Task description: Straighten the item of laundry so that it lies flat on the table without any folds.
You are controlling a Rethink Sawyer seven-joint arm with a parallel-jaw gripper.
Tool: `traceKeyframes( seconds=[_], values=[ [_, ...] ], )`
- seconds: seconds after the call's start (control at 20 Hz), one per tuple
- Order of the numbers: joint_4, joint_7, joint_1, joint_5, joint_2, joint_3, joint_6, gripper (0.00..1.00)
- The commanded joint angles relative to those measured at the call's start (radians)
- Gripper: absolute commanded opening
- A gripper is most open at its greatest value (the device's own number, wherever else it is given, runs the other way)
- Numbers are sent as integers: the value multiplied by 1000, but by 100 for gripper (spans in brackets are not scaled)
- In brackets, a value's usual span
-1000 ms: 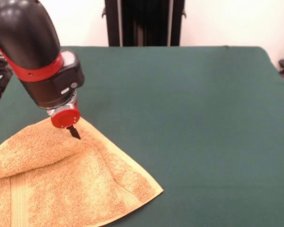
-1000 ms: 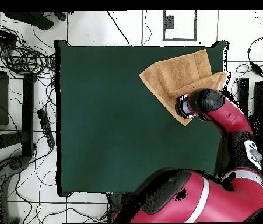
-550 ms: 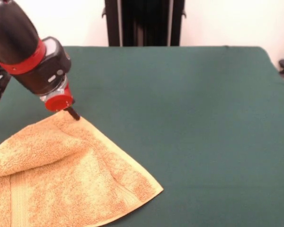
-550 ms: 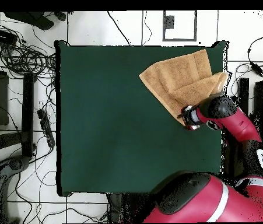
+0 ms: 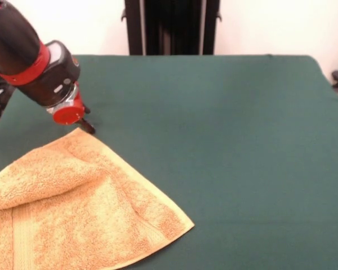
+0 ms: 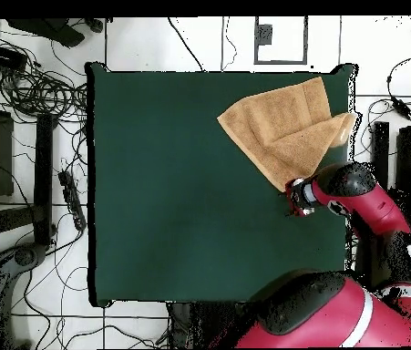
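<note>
The table (image 5: 231, 140) was big and covered in dark green cloth that looked soft like felt, and behind it in the front view stood a pale wall and a tall black post (image 5: 172, 27). From above, the floor around the table was white tiles with lots of black cables (image 6: 40, 91) lying about on one side. On the table lay the towel (image 5: 73, 214), a small orange-tan one made of fluffy, loopy cloth (with a flat woven band near one edge). It was not flat: one side was folded over on itself and made a soft ridge across it. In the overhead view the towel (image 6: 286, 128) sat at one corner of the table, with a bit reaching the table's edge. The arm (image 5: 22, 53) was round and thick, black with a red ring, and ended in a red disc. The gripper (image 5: 85, 125) poked out below the disc as a small dark tip. It was just beside the towel's pointed corner, over the green cloth, not holding the towel. It was spread wide open.
</note>
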Motion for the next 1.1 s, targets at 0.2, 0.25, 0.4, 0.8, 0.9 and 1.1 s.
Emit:
traceKeyframes(
  seconds=[0.2, 0.25, 0.4, 0.8, 0.9, 1.1],
  values=[
    [126, 172, 110, -9, -100, -3, -99, 100],
    [156, 167, 118, 10, -152, 4, -71, 100],
    [184, 152, 124, 36, -240, 13, 11, 100],
    [121, 152, 138, 12, -287, 0, 72, 100],
    [68, 144, 125, -1, -237, 8, 48, 100],
    [-28, 121, 99, -15, -111, 31, -41, 100]
  ],
)
